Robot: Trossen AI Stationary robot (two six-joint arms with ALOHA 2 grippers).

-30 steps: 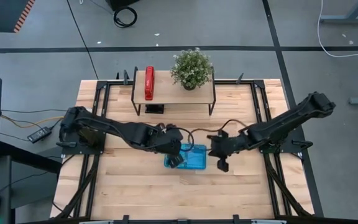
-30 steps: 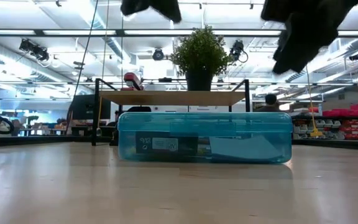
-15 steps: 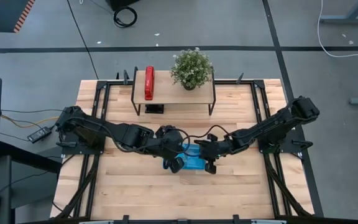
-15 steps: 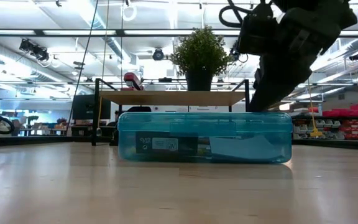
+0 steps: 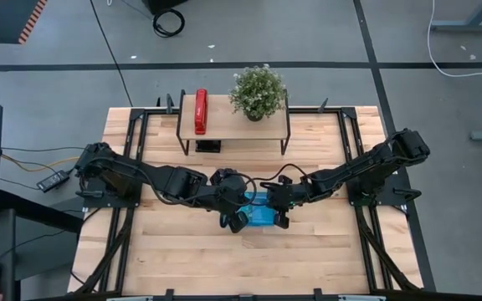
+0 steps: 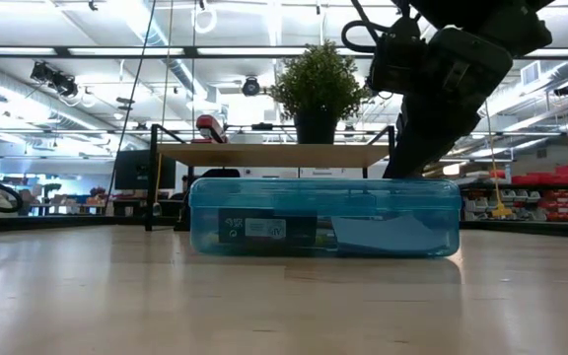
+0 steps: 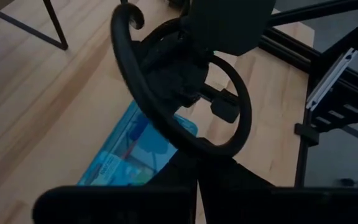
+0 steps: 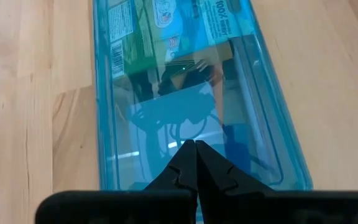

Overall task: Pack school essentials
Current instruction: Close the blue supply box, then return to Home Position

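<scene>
My left arm reaches in from the left edge of the high view toward the middle of the table (image 5: 182, 251). My left hand (image 5: 235, 219) hangs at the left end of the translucent blue case (image 5: 258, 211), which lies closed near the frame's centre, its long side running left to right. In my left wrist view my two fingers meet in a single dark point at the bottom of the frame, so that hand is pressed together and holds nothing; the case shows beyond it at lower left, with my other arm and its looped cable filling the middle.

Inside the case, through the lid in my right wrist view, I see the green-blue printed packet (image 8: 160, 28) lying flat toward the upper part of the frame and filling that end of the case. A pale sheet or pad lies below it, toward my fingers, but I cannot tell what it is. In the low view the case (image 6: 323, 217) sits flat on the table at the frame's centre, with a printed label showing through its left half.

My right hand (image 5: 279, 219) is at the right end of the case in the high view, its arm stretching off to the right edge of the table. Its fingers (image 8: 185, 167) are drawn together, tips touching each other and resting on or just over the lid; I cannot tell which.

At the top centre of the high view a small shelf carries a red stapler (image 5: 201, 111) on its left and a potted plant (image 5: 258, 92) on its right.
</scene>
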